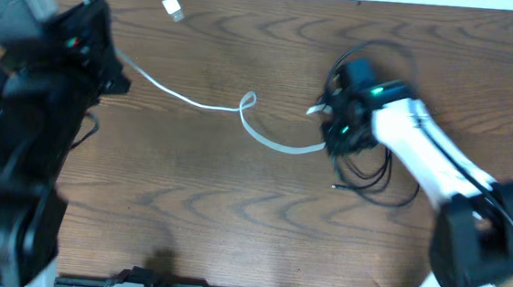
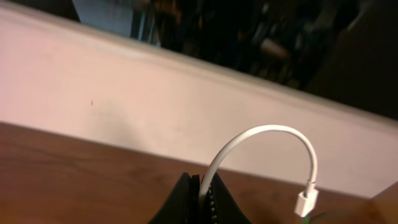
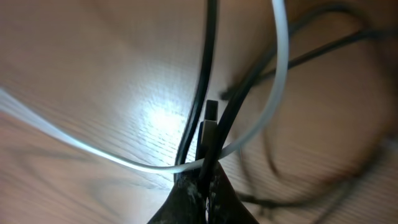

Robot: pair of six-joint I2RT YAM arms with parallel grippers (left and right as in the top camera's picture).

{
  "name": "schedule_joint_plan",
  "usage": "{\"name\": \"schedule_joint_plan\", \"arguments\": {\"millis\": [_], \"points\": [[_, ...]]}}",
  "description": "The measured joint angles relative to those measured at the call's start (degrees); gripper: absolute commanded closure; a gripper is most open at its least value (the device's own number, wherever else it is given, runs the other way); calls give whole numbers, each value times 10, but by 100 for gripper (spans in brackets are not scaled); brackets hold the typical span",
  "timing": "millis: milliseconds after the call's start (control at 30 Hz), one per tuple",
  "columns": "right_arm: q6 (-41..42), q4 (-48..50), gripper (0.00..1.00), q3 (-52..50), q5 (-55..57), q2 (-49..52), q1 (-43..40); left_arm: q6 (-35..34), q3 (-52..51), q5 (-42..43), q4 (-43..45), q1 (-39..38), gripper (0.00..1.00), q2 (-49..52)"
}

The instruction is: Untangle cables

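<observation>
Partly done, by the look of it. The white cable (image 1: 195, 105) is seen drawn out across the table (image 1: 232, 215) in a long line, with one small loop left at its middle, so much of it is judged free already. Its right end is lost in the black cable (image 1: 375, 176), which lies bunched in loose loops under and around the right arm. That tangle is what remains to be cleared.

The left gripper (image 2: 206, 198) is clenched on the white cable near its other end. The cord is pinched between the fingertips and arches up and over to its white plug (image 2: 306, 202), which is gripped by nothing.

The right gripper (image 3: 204, 186) is clamped tight too. Black strands and a dark plug (image 3: 211, 121) rise straight out from between its fingertips, so the black cable is taken as grasped. The white cable crosses right at the tips, and whether it is caught as well cannot be told. The remaining black loops are seen blurred beyond, off to the right.
</observation>
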Motion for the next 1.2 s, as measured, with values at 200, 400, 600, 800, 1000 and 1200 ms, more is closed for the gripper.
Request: {"name": "schedule_joint_plan", "arguments": {"millis": [200, 400, 600, 800, 1000, 1200], "points": [[85, -19, 99, 40, 28, -95, -94, 17, 0, -44, 1, 1, 93, 46], [125, -36, 99, 40, 61, -80, -195, 35, 0, -88, 16, 40, 92, 37], [117, -72, 91, 39, 61, -23, -227, 43, 0, -102, 43, 115, 93, 29], [99, -82, 73, 39, 58, 43, -226, 47, 0, -104, 89, 192, 93, 29], [91, -77, 40, 39, 53, 103, -226, 47, 0, -104, 115, 249, 93, 29], [1, -70, 1, 39, -45, 121, -226, 47, 0, -75, 116, 251, 93, 31]]}}
